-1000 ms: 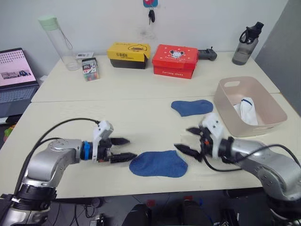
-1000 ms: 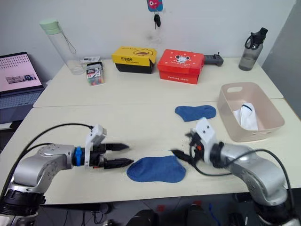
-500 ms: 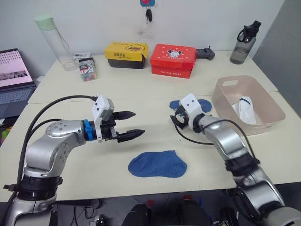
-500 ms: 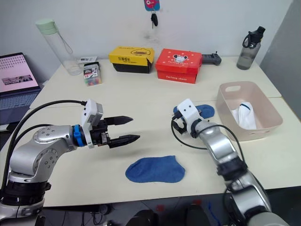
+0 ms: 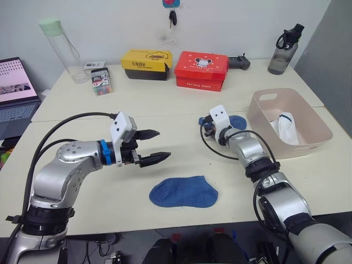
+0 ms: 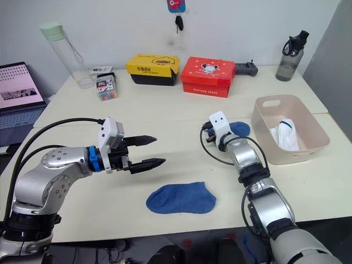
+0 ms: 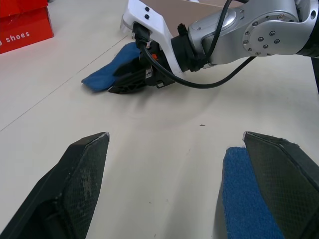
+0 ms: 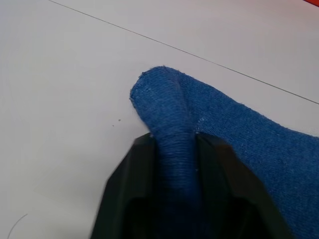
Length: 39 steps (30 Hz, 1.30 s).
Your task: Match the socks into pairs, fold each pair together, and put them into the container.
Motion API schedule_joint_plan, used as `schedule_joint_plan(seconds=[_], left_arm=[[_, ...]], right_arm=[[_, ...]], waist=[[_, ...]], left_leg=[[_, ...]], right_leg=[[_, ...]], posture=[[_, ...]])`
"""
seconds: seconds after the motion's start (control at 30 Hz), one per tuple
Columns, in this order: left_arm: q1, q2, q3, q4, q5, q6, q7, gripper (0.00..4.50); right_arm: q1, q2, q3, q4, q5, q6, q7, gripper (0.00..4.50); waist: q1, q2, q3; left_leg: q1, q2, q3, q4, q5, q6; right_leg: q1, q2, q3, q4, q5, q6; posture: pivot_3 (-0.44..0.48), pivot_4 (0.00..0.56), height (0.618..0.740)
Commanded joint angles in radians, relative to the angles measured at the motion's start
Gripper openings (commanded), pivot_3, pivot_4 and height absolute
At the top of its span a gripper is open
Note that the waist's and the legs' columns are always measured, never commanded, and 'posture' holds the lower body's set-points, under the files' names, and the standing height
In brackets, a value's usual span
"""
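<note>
The right gripper (image 8: 172, 149) pinches the far medium blue sock (image 8: 234, 144) beside the container (image 5: 308, 144) (white socks (image 5: 286, 125) inside). The left gripper (image 5: 155, 147) gapes empty above the pale table (image 5: 99, 110), having lifted since a second ago; the near blue sock (image 5: 183, 192) is unmoved.

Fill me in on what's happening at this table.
The robot is pairing socks. Its right gripper has pinched the edge of the far blue sock beside the basin, which holds a white sock. Its left gripper hovers open above the table, behind the near blue sock.
</note>
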Motion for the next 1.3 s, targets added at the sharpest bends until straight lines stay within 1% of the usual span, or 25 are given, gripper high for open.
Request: schedule_joint_plan(seconds=[0.03, 0.1, 0.2, 0.33, 0.4, 0.5, 0.57, 0.6, 0.7, 0.77, 0.87, 1.03, 1.13, 1.23, 1.3], left_arm=[[0.008, 0.005, -0.002, -0.013, 0.017, -0.035, 0.008, 4.5], [0.013, 0.005, 0.0, -0.013, 0.019, -0.037, 0.009, 4.5], [0.019, 0.008, 0.018, -0.018, 0.001, -0.027, 0.013, 4.5], [0.02, 0.027, 0.044, -0.009, -0.021, -0.014, -0.002, 4.5], [0.008, 0.031, 0.07, 0.0, -0.055, 0.018, 0.005, 4.5], [-0.011, 0.056, 0.101, -0.006, -0.128, 0.1, -0.007, 4.5], [-0.027, 0.088, 0.116, -0.005, -0.164, 0.127, -0.039, 4.5], [-0.033, 0.103, 0.121, -0.001, -0.179, 0.134, -0.057, 4.5], [-0.045, 0.137, 0.111, 0.023, -0.17, 0.126, -0.084, 4.5], [-0.051, 0.135, 0.104, 0.044, -0.153, 0.108, -0.075, 4.5], [-0.051, 0.128, 0.094, 0.056, -0.134, 0.084, -0.07, 4.5], [-0.007, 0.126, 0.054, 0.042, -0.081, 0.025, -0.08, 4.5], [0.009, 0.125, 0.031, 0.04, -0.053, -0.013, -0.085, 4.5], [0.011, 0.113, 0.021, 0.045, -0.043, -0.029, -0.079, 4.5], [0.012, 0.111, 0.003, 0.05, -0.021, -0.056, -0.086, 4.5]], right_arm=[[0.018, 0.004, -0.01, -0.065, -0.007, 0.018, 0.03, 0.01], [0.04, 0.005, -0.006, -0.129, -0.001, 0.046, 0.045, 0.01], [0.105, 0.006, 0.007, -0.331, 0.041, 0.161, 0.105, 0.01], [0.183, 0.031, 0.019, -0.609, 0.131, 0.366, 0.166, 0.01], [0.205, 0.082, 0.014, -0.744, 0.21, 0.484, 0.177, 0.01], [0.193, 0.207, -0.054, -0.856, 0.33, 0.596, 0.144, 0.01], [0.157, 0.304, -0.137, -0.88, 0.403, 0.649, 0.093, 0.01], [0.139, 0.335, -0.174, -0.881, 0.426, 0.667, 0.068, 0.01], [0.102, 0.364, -0.268, -0.851, 0.477, 0.681, 0.002, 0.01], [0.102, 0.346, -0.317, -0.817, 0.489, 0.676, -0.037, 0.01], [0.125, 0.302, -0.329, -0.786, 0.475, 0.669, -0.066, 0.01], [0.241, 0.275, -0.417, -0.705, 0.461, 0.631, -0.133, 0.01], [0.292, 0.259, -0.437, -0.699, 0.445, 0.622, -0.173, 0.01], [0.321, 0.257, -0.463, -0.732, 0.452, 0.615, -0.212, 0.01], [0.331, 0.267, -0.492, -0.773, 0.478, 0.628, -0.237, 0.56]], waist=[[-0.002, 0.0, 0.0], [-0.003, 0.0, 0.0], [-0.003, 0.0, 0.0], [-0.003, 0.0, 0.0], [-0.003, 0.0, 0.0], [-0.003, 0.0, 0.0], [-0.003, 0.001, 0.0], [-0.003, 0.001, 0.0], [0.012, 0.001, 0.0], [0.016, 0.001, 0.0], [0.008, 0.001, 0.001], [-0.004, 0.001, 0.0], [-0.002, 0.001, 0.0], [-0.003, 0.001, 0.001], [-0.004, 0.001, 0.001]], left_leg=[[0.0, 0.0, 0.0, 0.0, 0.0, 0.0], [0.0, 0.0, 0.0, 0.0, 0.0, 0.0], [0.0, 0.0, 0.0, 0.0, 0.0, 0.0], [-0.001, 0.0, 0.0, 0.0, 0.0, 0.0], [-0.001, 0.0, 0.0, -0.001, 0.0, 0.0], [0.0, 0.001, -0.002, -0.001, 0.0, 0.0], [0.0, 0.0, -0.003, -0.001, 0.0, 0.0], [0.0, 0.0, -0.003, -0.002, 0.0, 0.0], [0.0, -0.002, -0.005, -0.001, 0.0, 0.0], [0.001, -0.002, -0.005, -0.001, 0.0, 0.0], [0.0, -0.002, -0.004, -0.001, 0.0, 0.0], [0.001, -0.001, -0.003, -0.003, 0.0, 0.0], [0.0, -0.001, -0.003, -0.002, 0.0, 0.0], [0.0, -0.001, -0.002, -0.002, 0.0, 0.0], [0.0, -0.001, -0.002, -0.002, 0.0, 0.0]], right_leg=[[0.0, 0.0, 0.0, 0.0, 0.0, 0.0], [0.0, 0.0, 0.0, 0.0, 0.0, 0.0], [-0.001, 0.0, 0.001, 0.0, 0.0, 0.0], [-0.001, 0.0, 0.001, 0.001, 0.0, 0.0], [-0.002, 0.001, 0.001, 0.001, 0.0, 0.0], [-0.002, 0.001, 0.002, 0.001, 0.0, 0.0], [-0.003, 0.002, 0.002, 0.001, 0.0, 0.0], [-0.003, 0.002, 0.002, 0.001, 0.0, 0.0], [-0.002, 0.001, 0.002, -0.001, 0.0, 0.0], [0.0, 0.001, 0.003, -0.001, 0.0, 0.0], [-0.001, 0.002, 0.004, 0.0, 0.0, 0.0], [-0.003, 0.002, 0.006, 0.001, 0.0, 0.0], [-0.003, 0.002, 0.006, 0.001, 0.0, 0.0], [-0.003, 0.002, 0.007, 0.001, 0.0, 0.0], [-0.004, 0.002, 0.008, 0.002, 0.0, 0.0]], posture=[[0.0, 0.15, 0.726], [0.0, 0.15, 0.726], [0.0, 0.15, 0.726], [0.0, 0.15, 0.726], [0.0, 0.15, 0.726], [0.0, 0.15, 0.726], [0.0, 0.15, 0.726], [0.0, 0.15, 0.726], [0.0, 0.15, 0.726], [0.0, 0.15, 0.726], [0.0, 0.15, 0.726], [0.0, 0.15, 0.726], [0.0, 0.15, 0.726], [0.0, 0.15, 0.726], [0.0, 0.15, 0.726]])
